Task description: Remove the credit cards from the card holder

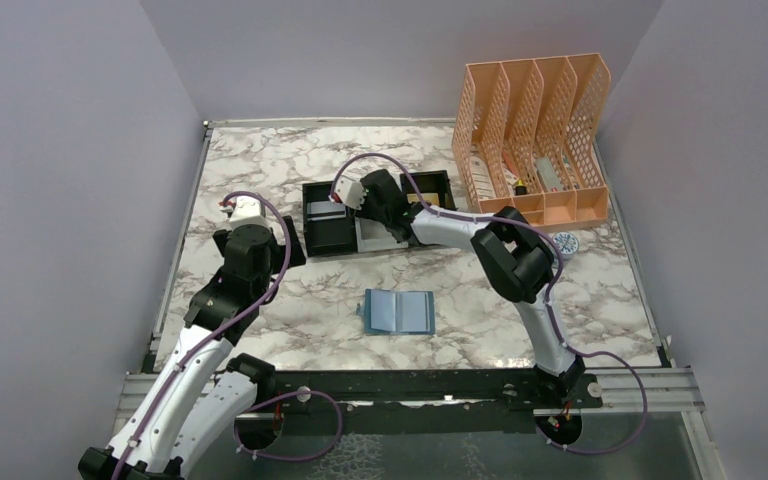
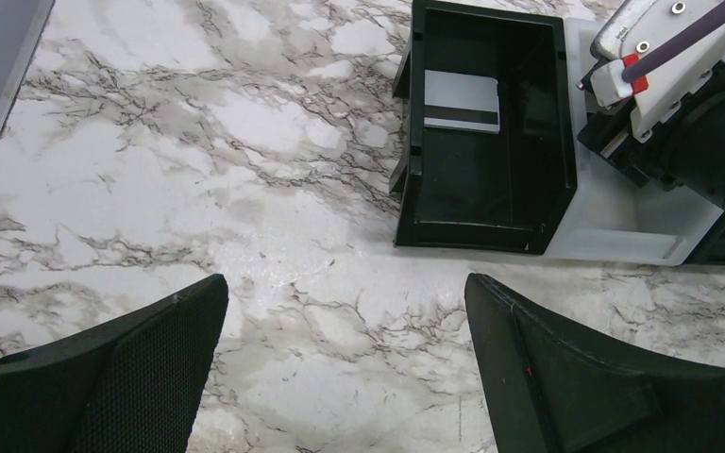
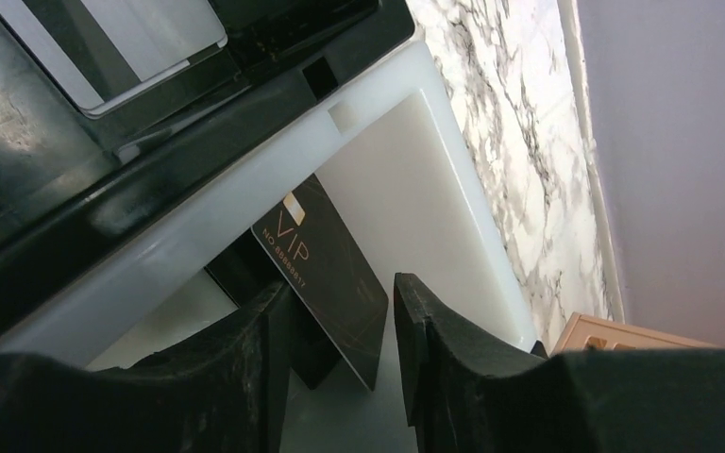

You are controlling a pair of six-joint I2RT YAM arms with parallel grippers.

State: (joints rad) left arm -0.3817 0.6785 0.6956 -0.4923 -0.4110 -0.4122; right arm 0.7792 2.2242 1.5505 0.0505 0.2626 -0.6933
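2 fingers of the right gripper (image 3: 340, 288) stand apart above the white middle bay of the tray (image 3: 198, 217). 1 black card (image 3: 319, 260), marked VIP in gold, sits tilted between them. A sliver of white shows between its edge and the right finger, so it is not clamped. Whether it touches the left finger cannot be told, as that finger hides the card's lower edge. Its free corner reaches down to the bay's white floor.

Just beside that bay, in the tray's left black bay, 1 grey card (image 2: 462, 101) with a dark stripe lies flat near the far wall. The tray's 3rd bay, black, is on the far side of the right arm and mostly hidden by it.

Left of the tray, the left gripper (image 2: 345, 283) hangs over the bare marble table (image 2: 151, 142), its jaws spread wide with nothing between them. It is near the tray's left wall but not touching it.

Nearer the arm bases, well apart from both grippers, the blue card holder (image 1: 398, 311) lies open and flat on the table with its 2 panels side by side. From above, no card can be made out in its slots.

At the far right corner stands an orange organiser (image 1: 535, 130) with 4 slots.
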